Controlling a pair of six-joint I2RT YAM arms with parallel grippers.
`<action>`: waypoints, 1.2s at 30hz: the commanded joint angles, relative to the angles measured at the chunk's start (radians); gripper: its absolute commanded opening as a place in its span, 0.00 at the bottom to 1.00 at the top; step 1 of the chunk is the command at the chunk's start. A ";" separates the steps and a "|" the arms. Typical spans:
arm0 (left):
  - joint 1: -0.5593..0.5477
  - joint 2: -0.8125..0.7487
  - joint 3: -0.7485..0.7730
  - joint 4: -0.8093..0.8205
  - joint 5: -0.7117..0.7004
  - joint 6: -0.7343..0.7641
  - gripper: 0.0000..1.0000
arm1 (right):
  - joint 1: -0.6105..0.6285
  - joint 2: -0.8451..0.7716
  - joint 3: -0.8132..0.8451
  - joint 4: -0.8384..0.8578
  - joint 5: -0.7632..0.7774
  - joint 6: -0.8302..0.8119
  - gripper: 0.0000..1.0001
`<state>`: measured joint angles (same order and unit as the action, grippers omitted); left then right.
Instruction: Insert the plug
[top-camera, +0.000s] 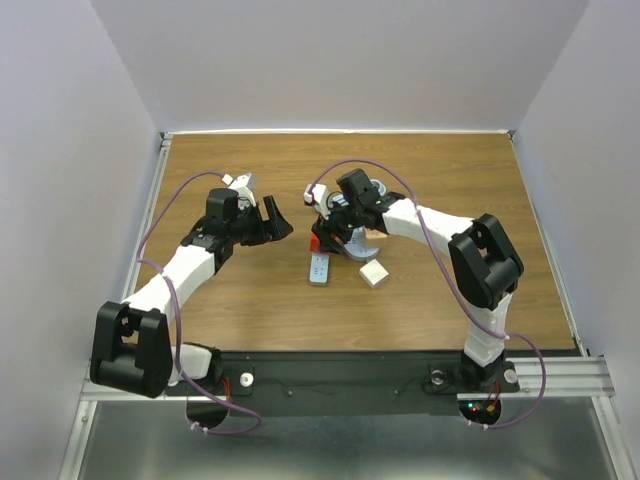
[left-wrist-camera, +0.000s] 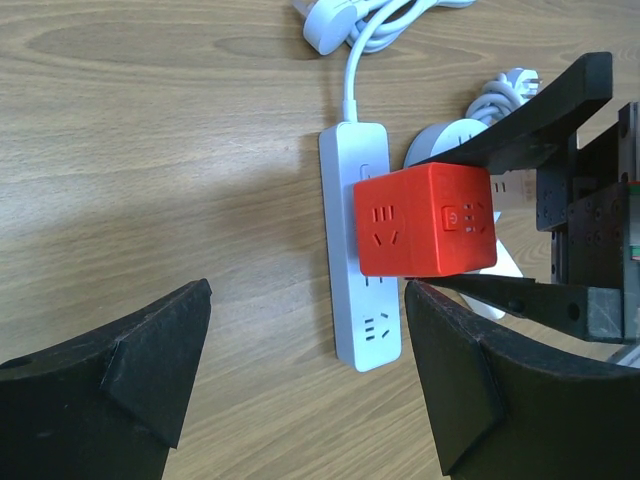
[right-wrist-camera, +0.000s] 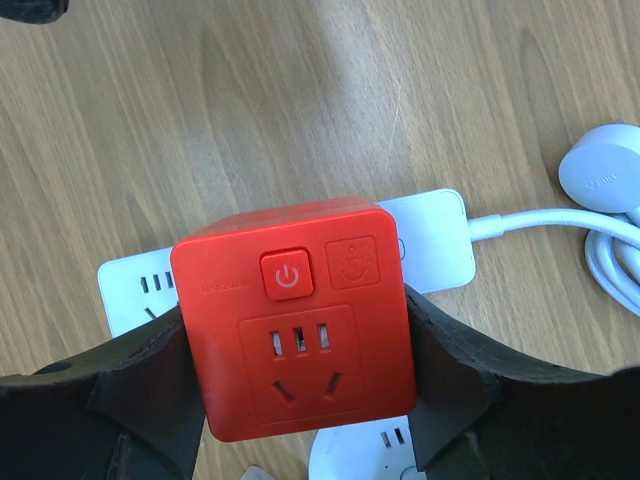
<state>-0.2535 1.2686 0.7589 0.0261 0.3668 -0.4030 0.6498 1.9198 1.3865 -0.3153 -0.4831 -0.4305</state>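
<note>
Red plug cube (right-wrist-camera: 295, 320), white power strip (left-wrist-camera: 345, 180)

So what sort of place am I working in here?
Probably a robot lab test cell: a wooden tabletop boxed in by plain white panels, an aluminium mounting rail at its near edge, and a white power strip and red cube adapter as test pieces.

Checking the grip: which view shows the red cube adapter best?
Right wrist: red cube adapter fills the frame, gripped by the right pincer. Left wrist shows it smaller, over the white strip; top external, a red speck.
</note>
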 joint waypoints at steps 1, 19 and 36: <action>0.003 0.003 -0.010 0.035 0.029 0.007 0.89 | 0.007 0.008 0.016 0.027 -0.005 -0.019 0.00; 0.002 -0.003 -0.018 0.066 0.070 0.004 0.87 | 0.020 0.048 -0.027 0.024 0.098 -0.025 0.01; -0.101 0.063 -0.035 0.161 0.051 -0.043 0.86 | 0.056 0.071 -0.073 0.027 0.209 -0.027 0.01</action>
<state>-0.3321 1.3190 0.7425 0.1226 0.4149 -0.4332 0.6945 1.9308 1.3762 -0.2787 -0.3618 -0.4679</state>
